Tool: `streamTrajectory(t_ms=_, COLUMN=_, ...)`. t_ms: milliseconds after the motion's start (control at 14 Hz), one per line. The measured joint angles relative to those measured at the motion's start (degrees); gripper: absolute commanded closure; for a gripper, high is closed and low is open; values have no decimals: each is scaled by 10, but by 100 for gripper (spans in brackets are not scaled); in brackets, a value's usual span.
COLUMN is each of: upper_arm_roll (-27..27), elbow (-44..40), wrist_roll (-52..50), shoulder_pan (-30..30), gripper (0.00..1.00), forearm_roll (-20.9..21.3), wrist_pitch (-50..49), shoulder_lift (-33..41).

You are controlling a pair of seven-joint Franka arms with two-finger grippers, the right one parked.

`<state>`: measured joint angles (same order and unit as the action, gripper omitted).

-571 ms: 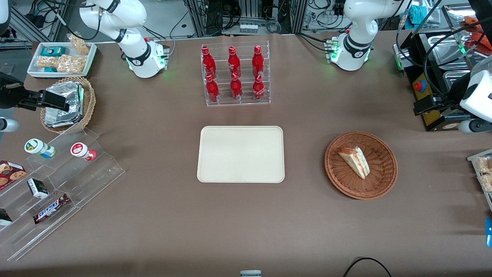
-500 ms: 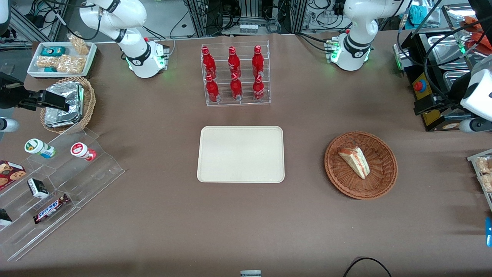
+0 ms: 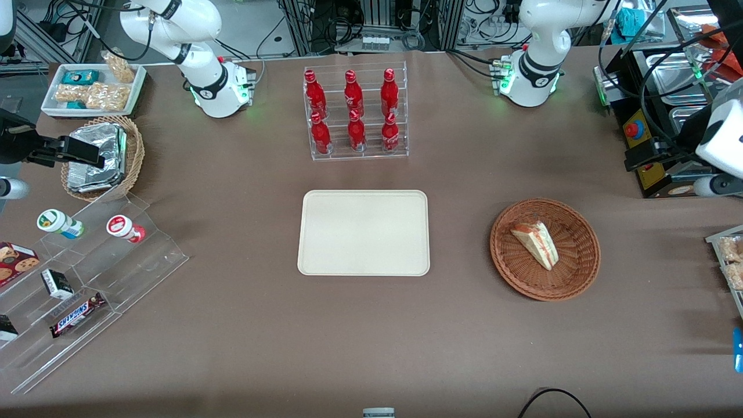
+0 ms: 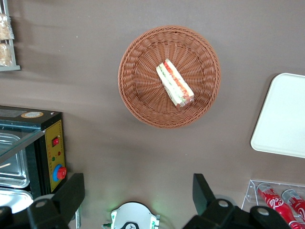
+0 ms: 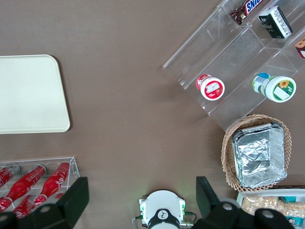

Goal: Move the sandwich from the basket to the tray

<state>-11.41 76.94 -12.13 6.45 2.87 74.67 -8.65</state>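
The sandwich (image 3: 535, 244) (image 4: 175, 88), a clear-wrapped wedge with red and pale layers, lies in the reddish-brown wicker basket (image 3: 572, 278) (image 4: 136, 95). The cream tray (image 3: 364, 232) (image 4: 283, 114) (image 5: 28, 95) lies flat at the table's middle with nothing on it, beside the basket toward the parked arm's end. My left gripper (image 3: 641, 158) (image 4: 137, 191) hangs high over the table, farther from the front camera than the basket and nearer the working arm's end. It is open wide, with only bare table between its fingers (image 4: 71, 191).
A clear rack of red bottles (image 3: 355, 113) stands farther back than the tray. A black box with a red button (image 3: 638, 130) (image 4: 52, 152) sits under the gripper. Snack bags (image 3: 728, 255) lie at the working arm's table edge. An acrylic stand (image 3: 87, 278) and a tan basket of foil packets (image 3: 101, 157) stand at the parked arm's end.
The left arm's wrist and gripper have stayed in place. The sandwich, basket and tray have not moved.
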Motion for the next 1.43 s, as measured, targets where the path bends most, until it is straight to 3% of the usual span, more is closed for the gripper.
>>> streamTrajectory(t_ms=286, upper_arm_roll=1, elbow=20, wrist_roll=-5, shoulder_pan=0, gripper=0, forearm_roll=0, wrist_pitch=39, shoulder_lift=-62)
streamTrajectory(t_ms=500, upper_arm_roll=2, elbow=96, wrist_roll=-29, shoulder_pan=1, gripper=0, forearm_roll=-5, wrist_pitch=177, shoulder_lift=-97)
streamTrajectory(t_ms=1000, upper_arm_roll=-1, elbow=269, wrist_roll=-248, shoulder_pan=-7, gripper=0, forearm_roll=-23, wrist_pitch=476, shoulder_lift=-128)
streamTrajectory(t_ms=1429, upper_arm_roll=-1, elbow=275, wrist_roll=-316, shoulder_pan=-40, gripper=0, forearm_roll=-23, wrist_pitch=514, shoulder_lift=-190)
